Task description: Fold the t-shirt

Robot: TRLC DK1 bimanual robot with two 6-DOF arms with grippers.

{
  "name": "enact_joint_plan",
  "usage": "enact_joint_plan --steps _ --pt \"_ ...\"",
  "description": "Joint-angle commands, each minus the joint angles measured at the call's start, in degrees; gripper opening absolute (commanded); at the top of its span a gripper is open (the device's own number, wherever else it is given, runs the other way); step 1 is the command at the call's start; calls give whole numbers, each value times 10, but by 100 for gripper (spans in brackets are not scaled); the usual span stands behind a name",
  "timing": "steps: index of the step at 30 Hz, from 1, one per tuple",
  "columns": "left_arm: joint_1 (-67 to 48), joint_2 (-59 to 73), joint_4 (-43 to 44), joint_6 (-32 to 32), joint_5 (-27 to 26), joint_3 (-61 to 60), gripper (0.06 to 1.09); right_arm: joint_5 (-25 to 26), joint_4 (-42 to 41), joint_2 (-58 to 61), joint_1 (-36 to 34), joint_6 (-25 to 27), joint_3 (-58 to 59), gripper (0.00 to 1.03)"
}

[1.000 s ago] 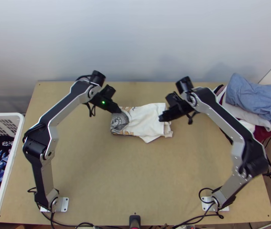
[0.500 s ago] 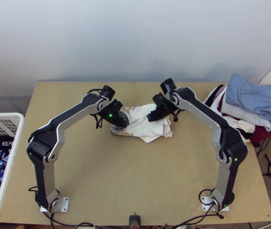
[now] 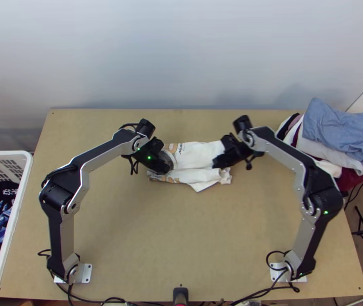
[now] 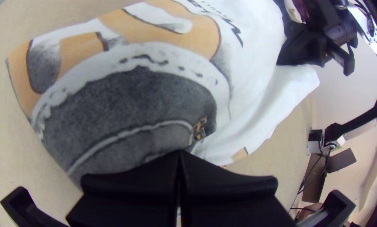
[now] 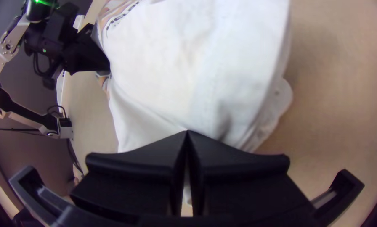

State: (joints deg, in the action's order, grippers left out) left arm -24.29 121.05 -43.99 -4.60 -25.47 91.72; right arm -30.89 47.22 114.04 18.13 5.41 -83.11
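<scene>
Toward its own side, the right gripper (image 3: 216,163) has been drawn. Both grippers' fingers are pressed together, cloth pinched between them; by the left gripper (image 3: 171,169), the grey print is held. Between the two, one white t-shirt (image 3: 196,154) is creased lengthwise on the table (image 3: 181,239), partly hidden. One basket (image 3: 2,152) and one clothes pile (image 3: 334,127) are cut off by the top view's edges.
</scene>
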Motion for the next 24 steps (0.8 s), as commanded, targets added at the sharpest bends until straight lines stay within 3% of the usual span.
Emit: enact_joint_plan --steps 1,6,9,18,22,23,24 --pt "9 13 -1 -3 13 11 10 1 49 -44 -83 57 41 4" --pt "6 13 -12 -4 13 21 10 0 107 -102 -138 79 19 4" --pt "5 8 -14 -5 12 23 10 0 118 -139 -132 72 -13 4" --pt "1 -2 -27 -8 10 30 10 -1 131 -82 -4 -2 -162 4" --pt "3 -21 -43 -13 -16 29 10 -1 131 -55 40 -17 -184 4" --pt "2 -28 -51 -20 -24 29 13 -1 131 -50 47 -17 -186 4" --pt "0 -39 -59 -30 -24 28 29 -1 131 -44 50 -17 -188 5"
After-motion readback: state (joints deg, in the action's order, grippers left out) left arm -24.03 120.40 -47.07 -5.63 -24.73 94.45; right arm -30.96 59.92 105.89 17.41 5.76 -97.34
